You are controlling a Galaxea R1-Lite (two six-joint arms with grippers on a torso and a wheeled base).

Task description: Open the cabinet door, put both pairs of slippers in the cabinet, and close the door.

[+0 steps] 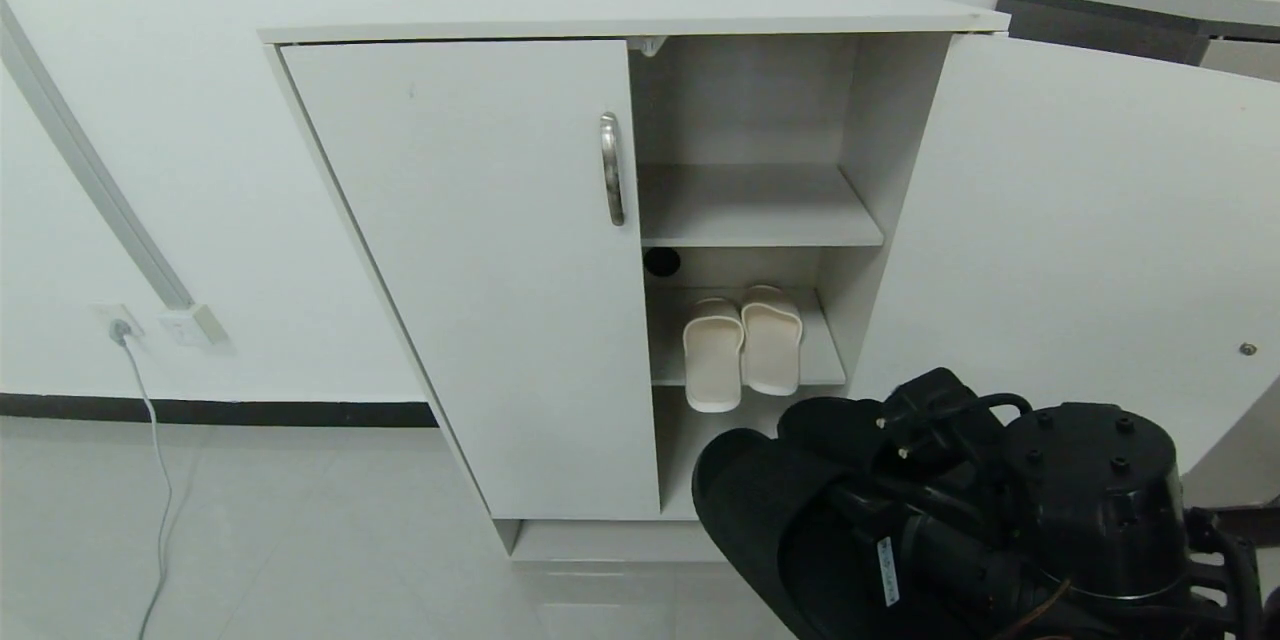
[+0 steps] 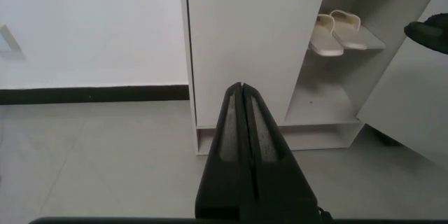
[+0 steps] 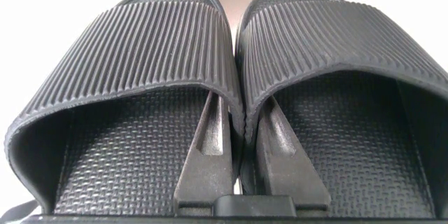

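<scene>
While your right tool pinches the black slippers together by their inner walls at the lower right of the head frame, their toes point up-left at the cabinet opening, just below the white slippers on the middle shelf. Your left tool, closed and empty, looks farther from that opening.

Bright, even light from above falls on the white two-door wooden cabinet, leaving soft grey shade beneath its inner shelves. The curved metal handle carries a thin highlight, and the pale floor tiles show a faint sheen. Behind the black ribbed rubber slippers the background burns out white. In the head view the cabinet's sides splay outward
</scene>
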